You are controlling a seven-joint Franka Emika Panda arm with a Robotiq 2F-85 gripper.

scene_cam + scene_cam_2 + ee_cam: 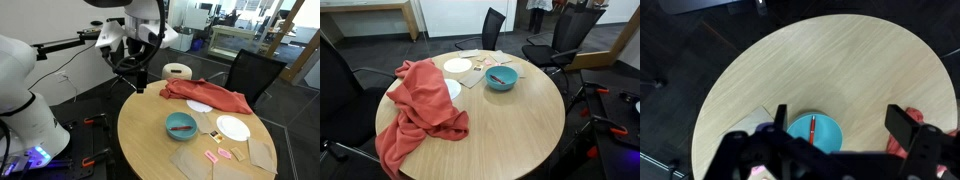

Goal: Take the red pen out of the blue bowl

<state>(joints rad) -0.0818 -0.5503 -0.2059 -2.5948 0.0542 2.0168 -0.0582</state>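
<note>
The claw (838, 113) is spread wide and holds nothing. In the wrist view its two dark fingers (780, 118) stand far apart at the bottom of the picture. In an exterior view the claw (140, 77) hangs high over the far left edge of the round table (150, 125), touching nothing.

The blue bowl (181, 125) sits lower, nearer and to the right of it, well apart. In the wrist view the blue bowl (815, 131) shows between the fingers, closer to the left one.

The red pen (813, 127) lies inside the bowl. Its long axis runs up and down that picture, crosswise to the line between the fingers. I judge the jaws already stand square to the pen, so the coming move is mostly a descent with a small sideways shift. The bowl's wall leaves little room beside the pen.
</note>
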